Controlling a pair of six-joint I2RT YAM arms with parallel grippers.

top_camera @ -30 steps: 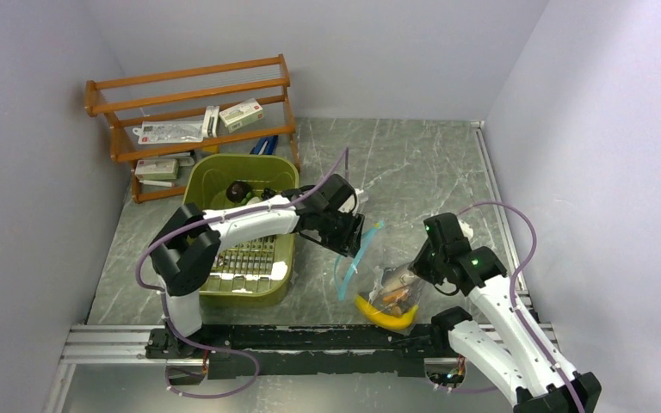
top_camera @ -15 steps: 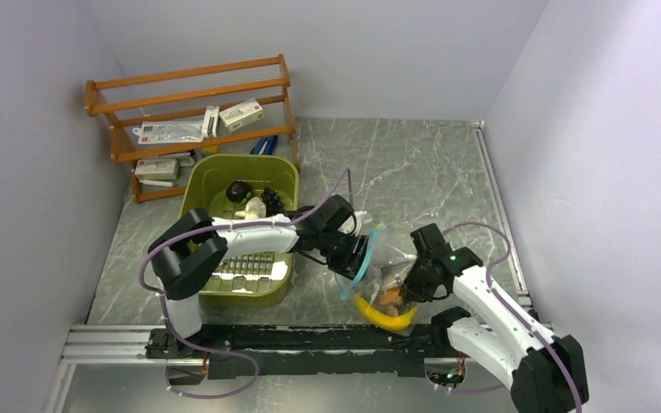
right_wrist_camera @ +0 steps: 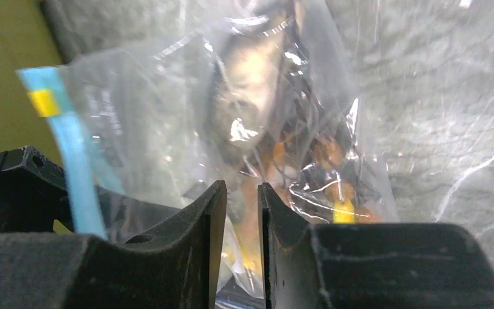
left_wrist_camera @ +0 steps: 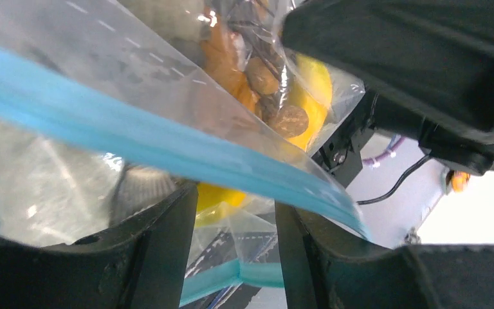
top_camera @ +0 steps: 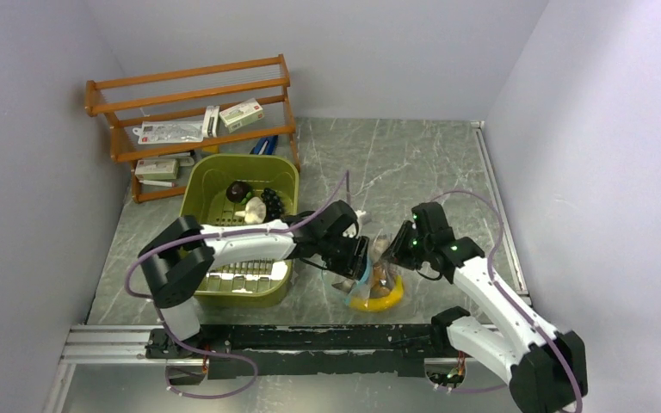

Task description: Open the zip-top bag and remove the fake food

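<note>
Zip-top bag, one, clear and crinkly with a blue strip, held one curved yellow banana. The right gripper stood slightly open at its film; the left gripper stood with jaws apart.

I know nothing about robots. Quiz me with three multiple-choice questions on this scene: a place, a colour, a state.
1. The zip-top bag sits: A on the wooden rack; B between the left gripper and the right gripper; C in the green bin.
2. Its zip strip is: A red; B black; C light blue.
3. The right gripper is: A slightly open at the bag; B wide open; C holding a box.
Answers: B, arms flank it; C, blue band across left wrist view; A, narrow gap between near-shut fingers.
</note>
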